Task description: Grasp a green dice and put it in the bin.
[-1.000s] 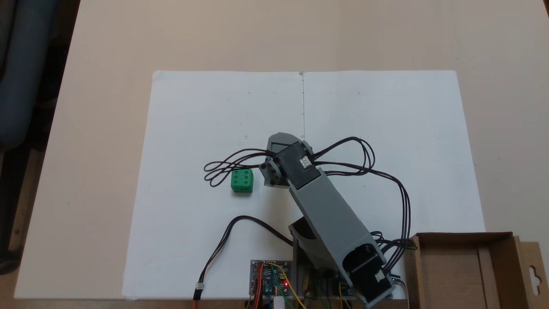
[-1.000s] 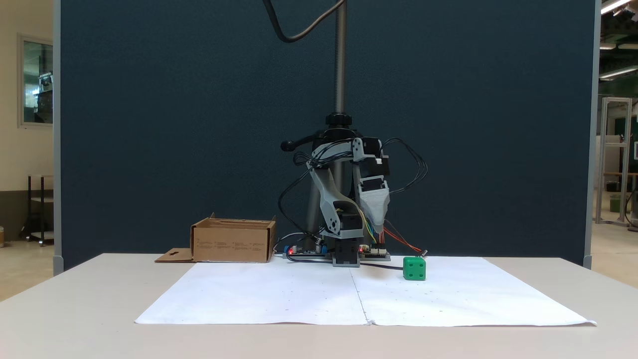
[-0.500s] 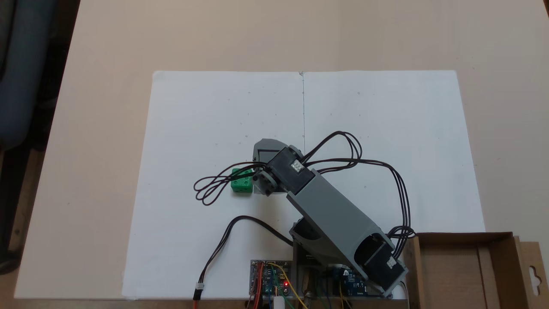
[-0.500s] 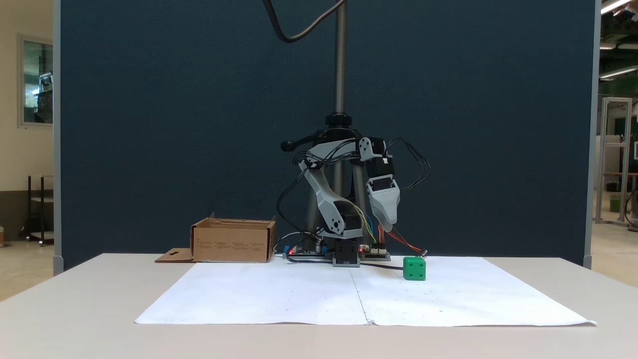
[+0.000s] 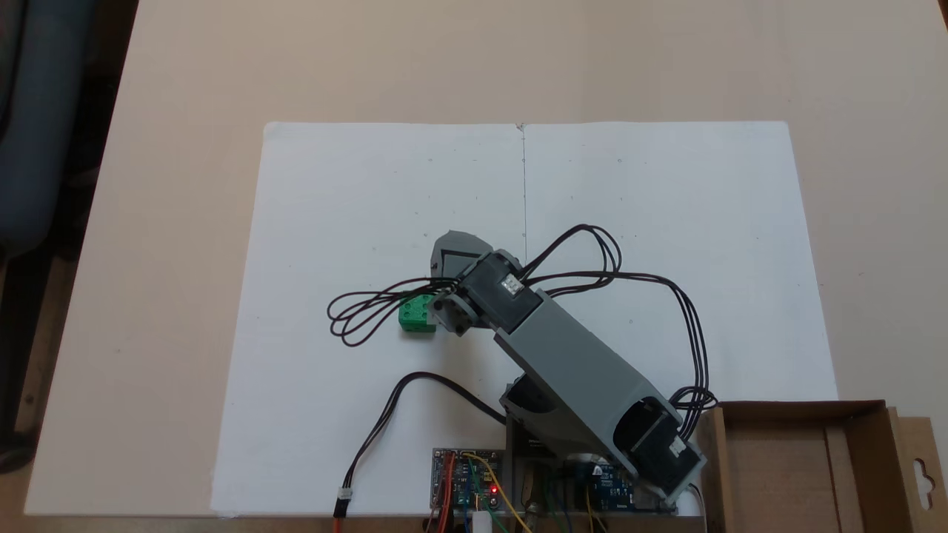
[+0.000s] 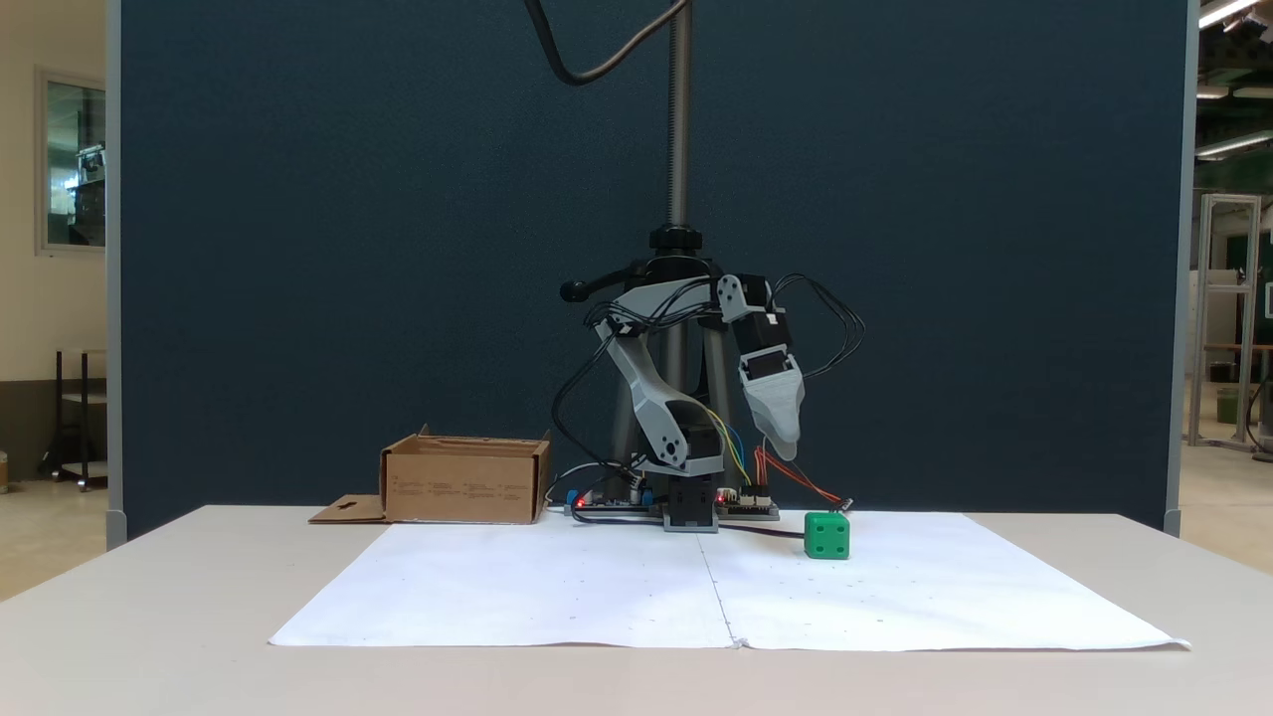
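Observation:
The green dice rests on the white paper, left of centre in a fixed view from above, where the arm's wrist motor and cable loops cover its right edge. From the front, the dice stands free on the paper. My gripper hangs tip-down well above the paper, up and to the left of the dice and apart from it. Its jaws line up one behind the other, so the gap is hidden. From above, the gripper appears as a grey plate just beyond the dice. The bin, a brown cardboard box, sits beside the arm's base.
White paper sheets cover the middle of the tan table. Circuit boards and coloured wires lie at the arm's base. A black cable curls across the paper near the base. A dark panel and a stand pole rise behind the arm.
The arm has swung toward the dice, leftward seen from above and rightward from the front. Its wrist now overlaps the dice's edge from above, and the gripper tip is at about the same height.

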Available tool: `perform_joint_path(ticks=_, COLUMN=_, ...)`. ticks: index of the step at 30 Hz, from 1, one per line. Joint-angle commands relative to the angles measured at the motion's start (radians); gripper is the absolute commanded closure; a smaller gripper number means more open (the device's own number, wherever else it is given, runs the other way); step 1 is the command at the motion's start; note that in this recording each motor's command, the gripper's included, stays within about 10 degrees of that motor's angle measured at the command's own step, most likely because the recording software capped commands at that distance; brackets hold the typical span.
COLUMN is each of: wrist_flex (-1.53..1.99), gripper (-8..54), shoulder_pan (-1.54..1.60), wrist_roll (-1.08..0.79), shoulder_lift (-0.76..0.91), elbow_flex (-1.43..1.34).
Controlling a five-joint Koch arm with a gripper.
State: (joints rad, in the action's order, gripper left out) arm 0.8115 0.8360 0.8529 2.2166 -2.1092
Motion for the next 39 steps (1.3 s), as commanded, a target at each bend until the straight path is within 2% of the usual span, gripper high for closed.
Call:
perform_joint_path(ticks=1, wrist_flex=-0.064, gripper=3.3, shoulder_pan=0.021, wrist_roll=0.080, shoulder_lift=-0.002, elbow_flex=0.057)
perform_joint_path(ticks=9, wrist_flex=-0.067, gripper=3.3, shoulder_pan=0.060, wrist_roll=0.078, shoulder_lift=-0.181, elbow_flex=0.107)
perform_joint_path(ticks=16, wrist_flex=-0.067, gripper=3.3, shoulder_pan=0.066, wrist_roll=0.077, shoulder_lift=-0.259, elbow_flex=0.121)
perform_joint_path(ticks=31, wrist_flex=-0.052, gripper=3.6, shoulder_pan=0.140, wrist_roll=0.084, shoulder_lift=-0.314, elbow_flex=0.123)
perform_joint_path(ticks=39, wrist_flex=0.043, gripper=5.0, shoulder_pan=0.147, wrist_roll=0.187, shoulder_lift=-0.305, elbow_flex=0.155)
